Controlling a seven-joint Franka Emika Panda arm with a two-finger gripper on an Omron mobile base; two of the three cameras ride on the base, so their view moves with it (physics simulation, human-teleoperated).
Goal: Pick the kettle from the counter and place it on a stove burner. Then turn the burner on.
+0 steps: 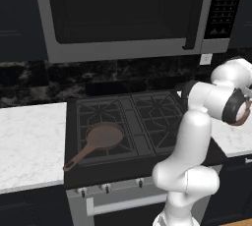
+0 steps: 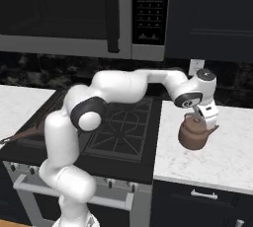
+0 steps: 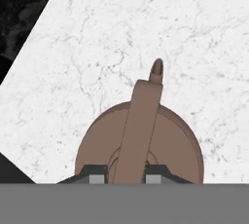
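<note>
Kettle [image 2: 196,133] on the counter [image 2: 232,157], directly beneath my gripper [image 3: 125,172], whose jaws are closed on its arched handle. I would lift straight up, keeping it level, before swinging toward a stove burner [image 1: 155,109].

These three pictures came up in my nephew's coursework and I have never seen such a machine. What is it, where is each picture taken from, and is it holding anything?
It is a white robot arm in a computer-drawn kitchen. Two pictures come from cameras behind the arm, to its left and to its right, looking down at the black stove and the white marble counter. The third looks along the arm's own hand. A brown frying pan lies on the stove's front left burner. The end effector, the two-fingered grasping part, is closed on the arched handle of a small copper-brown kettle above the counter to the right of the stove. In the hand picture you look straight down on that kettle, fingers either side of the handle.
</note>
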